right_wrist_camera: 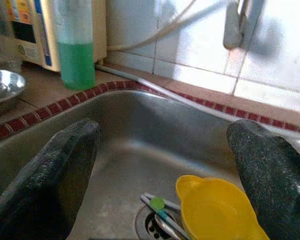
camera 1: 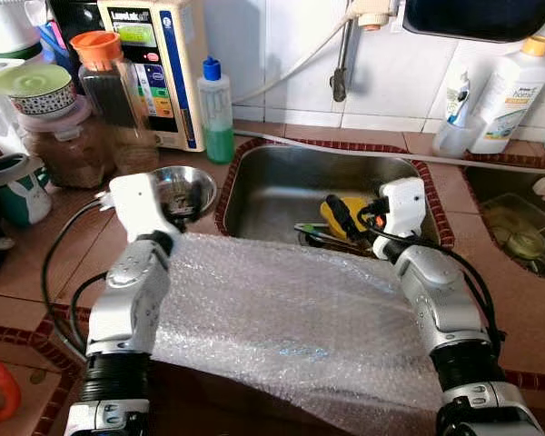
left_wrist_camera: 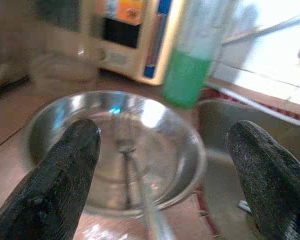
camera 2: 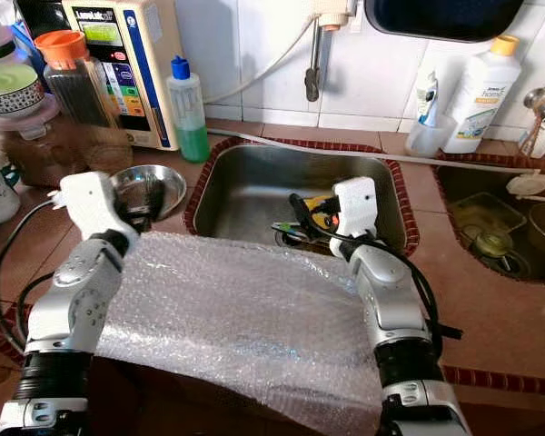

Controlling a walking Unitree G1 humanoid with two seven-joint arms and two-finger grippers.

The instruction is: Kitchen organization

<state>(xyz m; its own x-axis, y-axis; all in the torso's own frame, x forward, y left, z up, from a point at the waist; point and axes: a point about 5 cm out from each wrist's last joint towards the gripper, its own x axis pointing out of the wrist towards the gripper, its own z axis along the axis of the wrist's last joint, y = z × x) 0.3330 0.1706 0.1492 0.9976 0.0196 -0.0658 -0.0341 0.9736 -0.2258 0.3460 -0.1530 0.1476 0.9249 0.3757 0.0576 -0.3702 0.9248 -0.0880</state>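
Steel bowl (camera 1: 183, 189) sat on the tiled counter (camera 1: 518, 300) just left of the sink (camera 1: 282, 177), a fork-like utensil (left_wrist_camera: 132, 175) lying inside it. You had the left gripper (left_wrist_camera: 165, 165) hovering right over that bowl, fingers spread wide, holding nothing. Your right gripper (right_wrist_camera: 165, 170) hung over the sink basin, fingers also wide apart and empty, above a yellow cup (right_wrist_camera: 215, 210) and some cutlery (right_wrist_camera: 157, 205) by the drain. Bubble wrap (camera 1: 291, 309) lay across the counter's front edge between both arms. Green-liquid bottle (camera 1: 216, 111) stood behind the bowl, beside a beige appliance (camera 1: 154, 54).
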